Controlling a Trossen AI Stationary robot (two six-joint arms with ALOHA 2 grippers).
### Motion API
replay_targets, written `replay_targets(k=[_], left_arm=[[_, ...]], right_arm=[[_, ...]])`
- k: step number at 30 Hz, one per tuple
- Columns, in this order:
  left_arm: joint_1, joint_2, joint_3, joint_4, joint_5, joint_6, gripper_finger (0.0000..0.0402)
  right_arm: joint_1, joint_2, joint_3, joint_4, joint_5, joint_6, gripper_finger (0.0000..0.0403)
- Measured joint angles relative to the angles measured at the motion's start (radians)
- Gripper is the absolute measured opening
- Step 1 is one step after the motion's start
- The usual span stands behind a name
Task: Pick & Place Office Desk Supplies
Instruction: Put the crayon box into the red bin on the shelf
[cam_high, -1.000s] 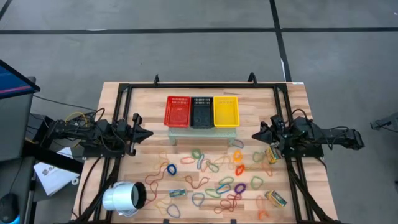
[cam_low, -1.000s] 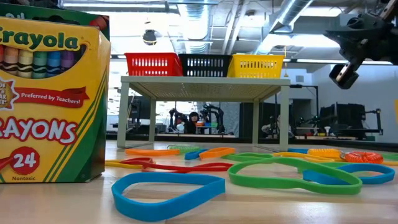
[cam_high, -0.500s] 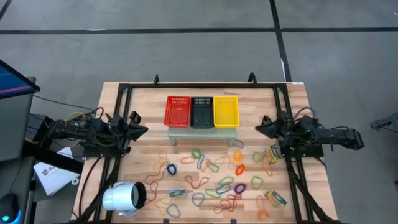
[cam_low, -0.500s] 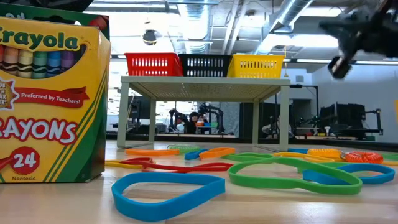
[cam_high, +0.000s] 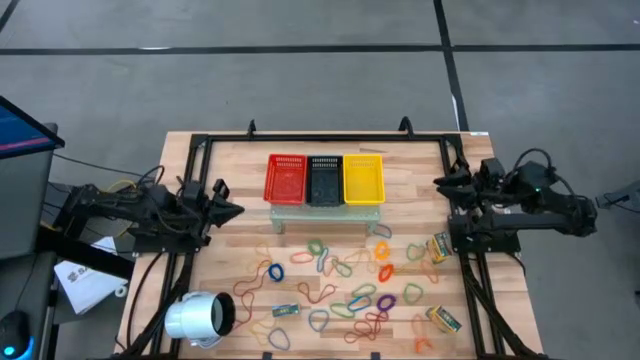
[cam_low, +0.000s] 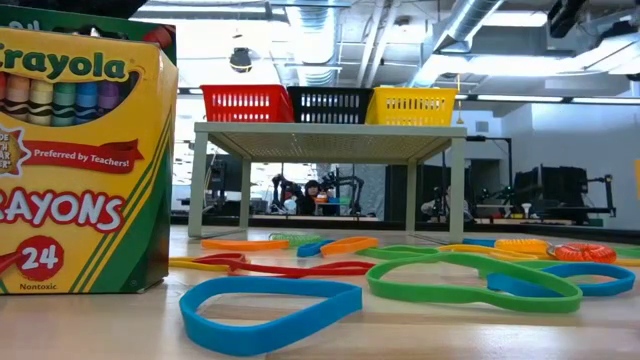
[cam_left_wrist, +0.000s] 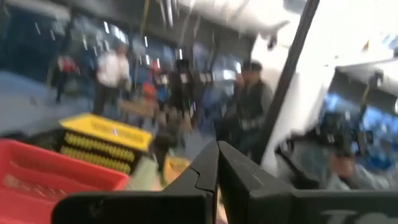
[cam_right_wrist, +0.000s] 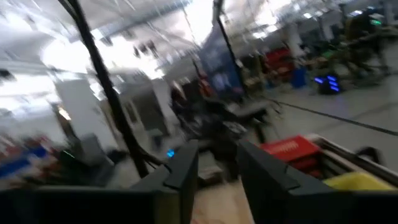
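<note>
Many coloured rubber bands (cam_high: 340, 285) lie flat on the near half of the wooden table; in the low view a blue one (cam_low: 270, 310) and a green one (cam_low: 470, 280) are closest. Small yellow-green packets (cam_high: 437, 247) (cam_high: 443, 319) (cam_high: 286, 310) lie among them, and a Crayola crayon box (cam_low: 80, 160) stands upright. My left gripper (cam_high: 232, 210) (cam_left_wrist: 217, 168) hovers shut and holding nothing at the left side, pointing level toward the table's middle. My right gripper (cam_high: 440, 182) (cam_right_wrist: 214, 165) hovers open and holding nothing at the right side, well above the bands.
Red (cam_high: 286, 179), black (cam_high: 324, 179) and yellow (cam_high: 362, 179) mesh baskets sit side by side on a small white stand (cam_low: 325, 140) at the table's middle far side. A white cylinder (cam_high: 197, 318) lies at the near left. People show in the room behind.
My right gripper has risen, leaving the top of the low view, drawn back toward the table's right and far edges, and rolled about its own line. My left gripper has risen a little and rolled. The bands and packets have stayed where they were.
</note>
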Motion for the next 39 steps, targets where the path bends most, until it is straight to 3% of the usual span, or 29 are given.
replay_targets(k=[4,11,15,21,26,34,39], left_arm=[[-0.09,0.253,0.233,-0.166,0.016,0.015,0.0002],[-0.293,0.693,0.712,-0.632,-0.021,0.027,0.0004],[-0.369,0.872,0.882,-0.793,-0.047,-0.013,0.0006],[-0.412,1.006,0.931,-0.819,-0.009,-0.005,0.0063],[-0.41,1.069,0.931,-0.902,0.015,0.002,0.0155],[-0.411,1.167,0.924,-0.89,0.016,-0.002,0.0321],[-0.411,1.212,0.924,-0.852,0.016,-0.084,0.0368]], right_arm=[[0.0,0.079,0.058,-0.065,0.004,-0.068,0.0151],[0.019,0.146,0.08,-0.133,-0.002,-0.078,0.0198],[0.029,0.155,0.081,-0.16,-0.002,-0.078,0.0217],[0.029,0.154,0.081,-0.185,-0.004,-0.082,0.0234],[0.028,0.154,0.081,-0.21,-0.005,-0.086,0.0235],[0.028,0.154,0.081,-0.255,-0.005,-0.086,0.0235],[0.028,0.154,0.081,-0.273,-0.005,-0.083,0.0235]])
